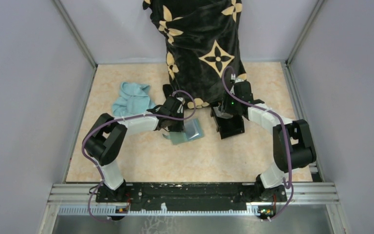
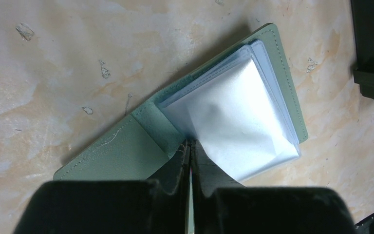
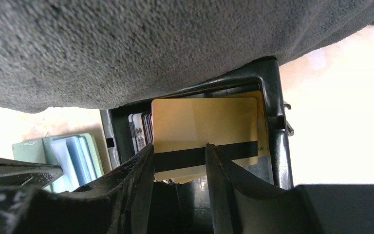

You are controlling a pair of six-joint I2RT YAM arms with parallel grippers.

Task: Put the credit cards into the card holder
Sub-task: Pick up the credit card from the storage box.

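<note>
The sage-green card holder (image 2: 121, 151) lies open on the table, its clear sleeves (image 2: 233, 117) fanned to the right. My left gripper (image 2: 191, 144) is shut at the fold, pinching a thin edge of the holder; from above it sits over the holder (image 1: 187, 130). A tan credit card (image 3: 204, 124) with a black stripe stands in the black box (image 3: 272, 97), with more cards (image 3: 140, 129) stacked to its left. My right gripper (image 3: 179, 148) is open just in front of the tan card, not clamped on it. The holder (image 3: 70, 156) shows left of the box.
A black cloth with tan flowers (image 1: 204, 48) hangs down over the back of the table and overhangs the box (image 1: 231, 127). A light blue cloth (image 1: 132, 97) lies bunched at the back left. Grey walls close in both sides.
</note>
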